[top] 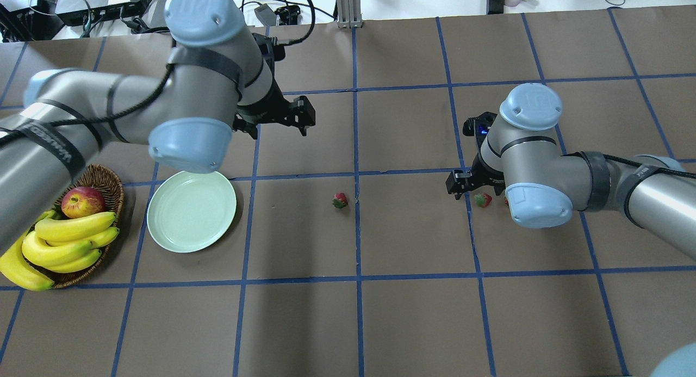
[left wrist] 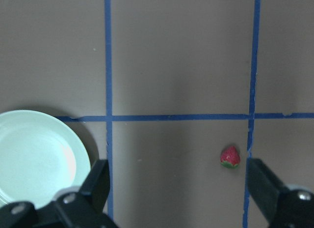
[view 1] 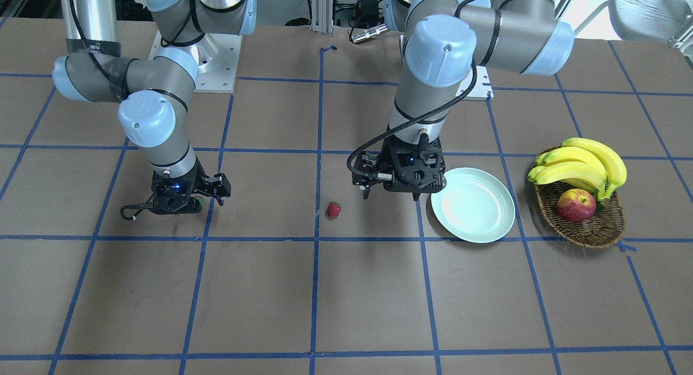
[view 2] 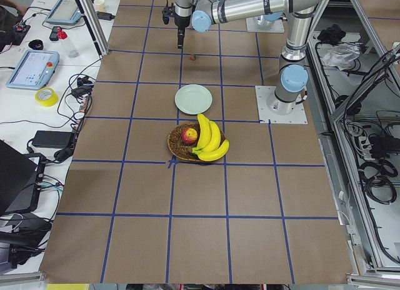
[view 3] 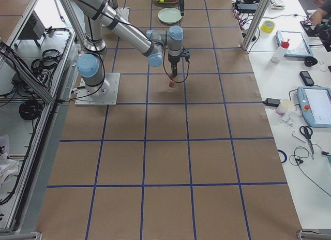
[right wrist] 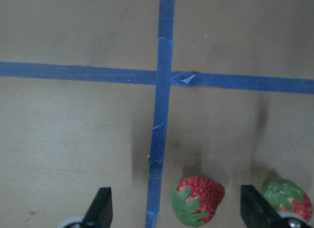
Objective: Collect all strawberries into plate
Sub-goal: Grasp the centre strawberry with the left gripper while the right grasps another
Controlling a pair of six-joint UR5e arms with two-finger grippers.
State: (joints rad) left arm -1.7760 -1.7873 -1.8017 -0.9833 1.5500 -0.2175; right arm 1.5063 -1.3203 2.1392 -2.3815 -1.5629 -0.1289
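One strawberry (top: 340, 200) lies alone near the table's middle and also shows in the left wrist view (left wrist: 230, 156). Two more lie under my right gripper (right wrist: 176, 211), which is open and low over the table. One strawberry (right wrist: 197, 199) sits between its fingers and the other (right wrist: 287, 200) just outside one finger. The pale mint-green plate (top: 191, 211) is empty. My left gripper (top: 298, 116) is open and empty and hangs above the table between the plate (left wrist: 34, 154) and the lone strawberry.
A brown wicker basket (top: 117, 184) with bananas (top: 70, 238) and a red-yellow apple (top: 82, 201) stands beside the plate, on the side away from the strawberries. Blue tape lines grid the brown tabletop.
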